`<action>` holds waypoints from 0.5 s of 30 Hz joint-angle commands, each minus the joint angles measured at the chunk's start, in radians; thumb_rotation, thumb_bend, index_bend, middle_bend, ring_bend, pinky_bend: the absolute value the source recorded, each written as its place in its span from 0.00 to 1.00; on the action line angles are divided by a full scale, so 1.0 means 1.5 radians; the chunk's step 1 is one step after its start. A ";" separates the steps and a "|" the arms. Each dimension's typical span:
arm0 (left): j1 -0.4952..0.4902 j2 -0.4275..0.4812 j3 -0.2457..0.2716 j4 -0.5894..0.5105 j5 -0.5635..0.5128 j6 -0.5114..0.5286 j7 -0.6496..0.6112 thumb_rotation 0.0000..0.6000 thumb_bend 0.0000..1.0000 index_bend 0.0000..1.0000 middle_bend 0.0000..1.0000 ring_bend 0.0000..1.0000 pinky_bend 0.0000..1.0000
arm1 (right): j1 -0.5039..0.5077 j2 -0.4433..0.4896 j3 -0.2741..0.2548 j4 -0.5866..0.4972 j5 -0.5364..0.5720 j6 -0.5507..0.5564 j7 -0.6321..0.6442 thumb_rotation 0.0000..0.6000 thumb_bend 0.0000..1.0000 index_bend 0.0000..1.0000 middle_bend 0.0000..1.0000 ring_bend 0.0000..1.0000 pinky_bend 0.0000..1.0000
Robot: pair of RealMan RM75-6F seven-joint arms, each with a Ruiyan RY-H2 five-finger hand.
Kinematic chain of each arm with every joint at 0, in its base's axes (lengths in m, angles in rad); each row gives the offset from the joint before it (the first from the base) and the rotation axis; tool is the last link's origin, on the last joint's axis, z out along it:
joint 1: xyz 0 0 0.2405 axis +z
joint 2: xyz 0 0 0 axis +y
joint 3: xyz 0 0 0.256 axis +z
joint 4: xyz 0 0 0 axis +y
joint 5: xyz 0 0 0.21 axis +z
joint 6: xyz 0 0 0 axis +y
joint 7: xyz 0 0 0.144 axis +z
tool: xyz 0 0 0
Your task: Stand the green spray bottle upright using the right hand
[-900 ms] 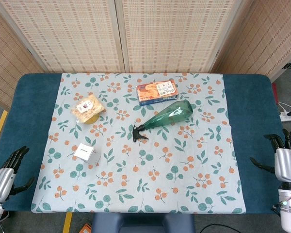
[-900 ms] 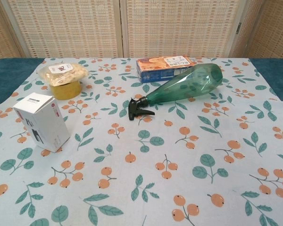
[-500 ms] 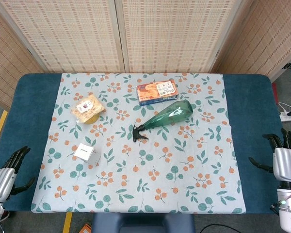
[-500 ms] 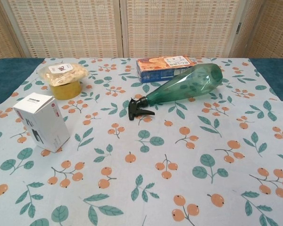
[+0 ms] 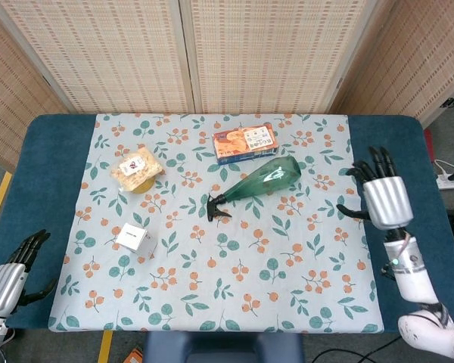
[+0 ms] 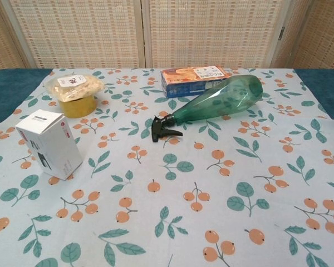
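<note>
The green spray bottle (image 5: 259, 181) is lying on its side just in front of the snack box (image 5: 244, 144). Looks like light, slick plastic, so I'd grab the fat body. The right hand (image 5: 381, 198) is hovering nearby, fingers spread, holding nothing.

The right hand (image 5: 381, 198) has a silver-grey metallic back plate and slim black fingers (image 5: 377, 160). Its wrist is a white cylindrical segment with a small green light, joined to a rounded white forearm shell. The left hand (image 5: 7, 275) shows the same silver-grey back and black fingers above a pale grey wrist.
</note>
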 commanded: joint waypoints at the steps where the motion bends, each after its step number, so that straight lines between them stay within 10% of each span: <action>1: 0.000 0.001 0.001 0.000 0.001 0.000 -0.003 1.00 0.28 0.00 0.00 0.00 0.15 | 0.108 -0.011 0.017 0.025 -0.054 -0.105 -0.071 1.00 0.00 0.36 0.28 0.04 0.06; 15: -0.006 0.003 -0.001 -0.001 -0.003 -0.010 -0.036 1.00 0.28 0.00 0.00 0.00 0.15 | 0.319 -0.083 -0.003 0.126 -0.053 -0.355 -0.232 1.00 0.00 0.36 0.29 0.04 0.09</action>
